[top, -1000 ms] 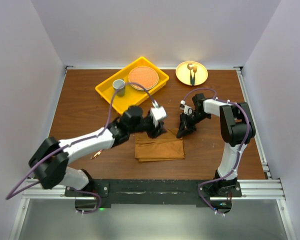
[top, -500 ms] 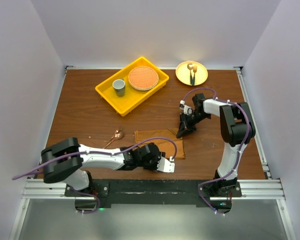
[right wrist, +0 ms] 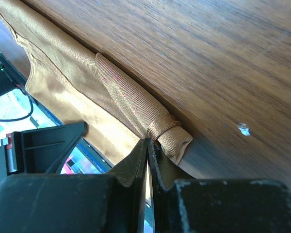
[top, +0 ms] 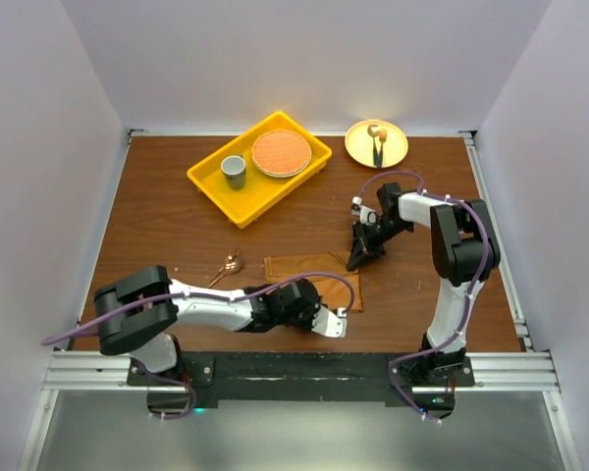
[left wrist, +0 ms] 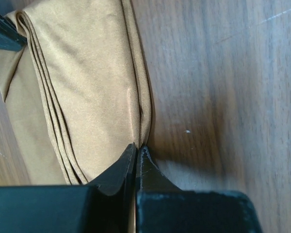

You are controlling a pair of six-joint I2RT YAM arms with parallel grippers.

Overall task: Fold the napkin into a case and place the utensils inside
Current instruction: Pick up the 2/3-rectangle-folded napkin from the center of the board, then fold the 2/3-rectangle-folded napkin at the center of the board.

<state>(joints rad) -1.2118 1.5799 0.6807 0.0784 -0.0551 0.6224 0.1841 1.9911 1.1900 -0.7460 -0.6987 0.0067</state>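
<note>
Napkin (top: 309, 267) laid folded in several layers on worktop (top: 167, 216), centre-front. Cloth judged soft, thin, light, rather slick; layers likely to slide apart. Middle of near edge pinched by left jaws, far right corner by right jaws. Edges best gripped through all layers.

Seen from above, the left arm's black wrist (top: 290, 309) hides the seven-o'clock corner of the folded rust-brown cloth napkin (top: 314, 267).

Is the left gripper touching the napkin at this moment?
Touching. The left wrist view shows the left gripper shut, its tips meeting right on the folded edge of the napkin, with the hem running in between them and no gap.
</note>
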